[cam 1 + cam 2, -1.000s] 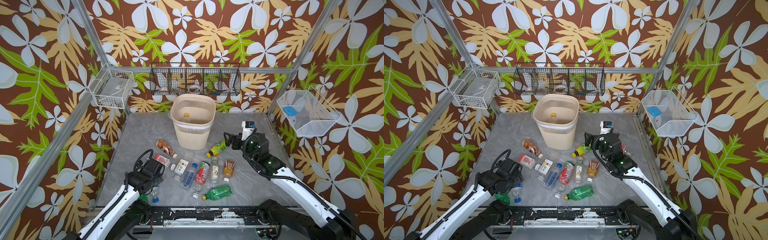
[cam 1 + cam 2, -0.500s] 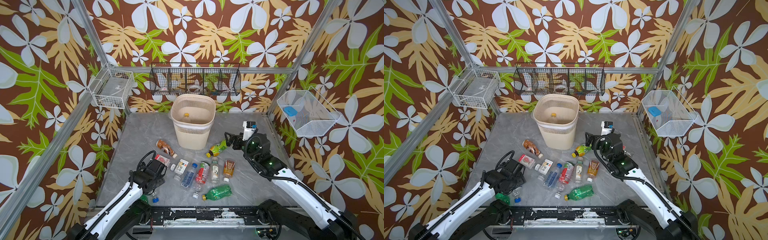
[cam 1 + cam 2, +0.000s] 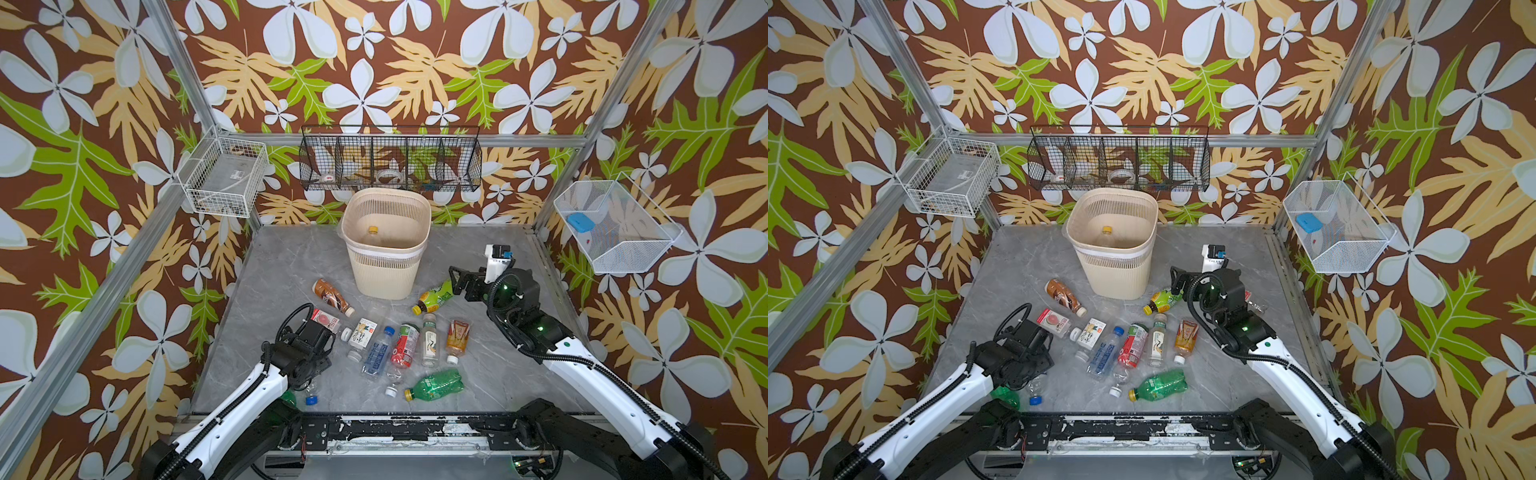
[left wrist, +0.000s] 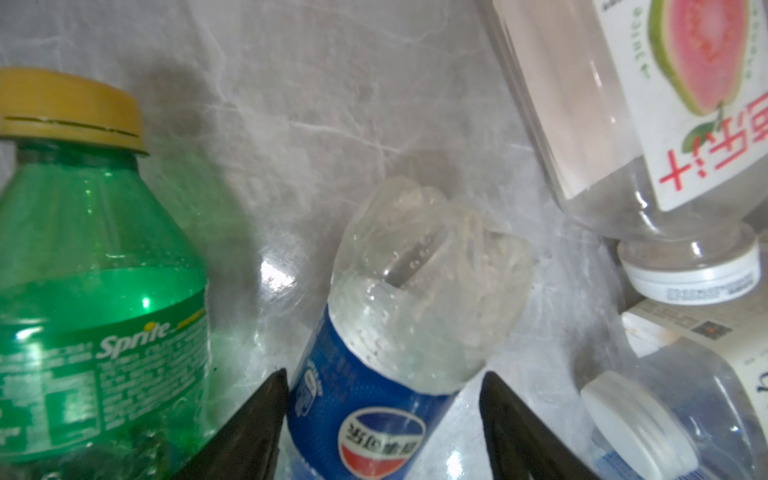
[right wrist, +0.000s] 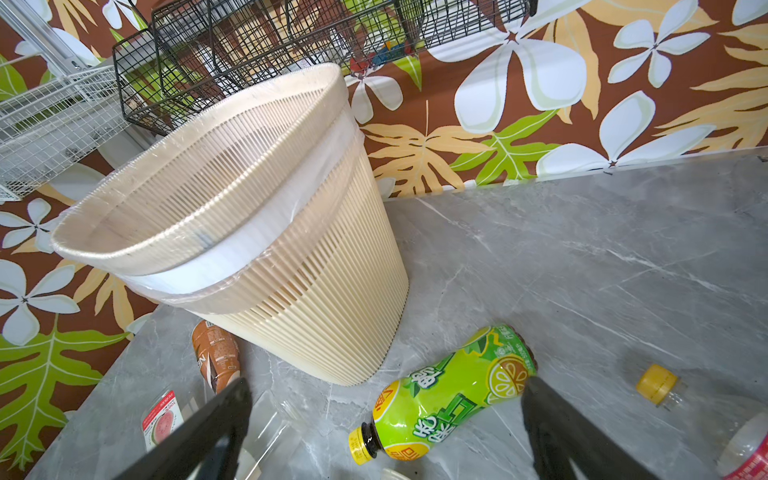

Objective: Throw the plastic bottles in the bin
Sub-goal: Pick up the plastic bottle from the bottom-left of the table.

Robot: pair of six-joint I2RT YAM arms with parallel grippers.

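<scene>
Seen from above, a beige bin [image 3: 384, 274] stands at twelve o'clock on a grey marble table [image 3: 286, 266]. One yellow-capped bottle [image 3: 372, 229] is inside it. About a dozen plastic bottles [image 3: 402, 345] lie scattered on the table, from the centre toward seven o'clock.

At eight o'clock the left claw [image 4: 383, 374] is low over the table. Its jaws stand partly open on either side of a clear blue-labelled bottle [image 4: 407, 324]. A sliver of table shows beside one jaw, so the bottle is not pinched. A green bottle [image 4: 95, 291] is just beside it.

At three o'clock the right claw [image 5: 387, 381] is spread wide and empty. It is near a yellow-green bottle [image 3: 434, 298] lying at the bin's five o'clock.
</scene>
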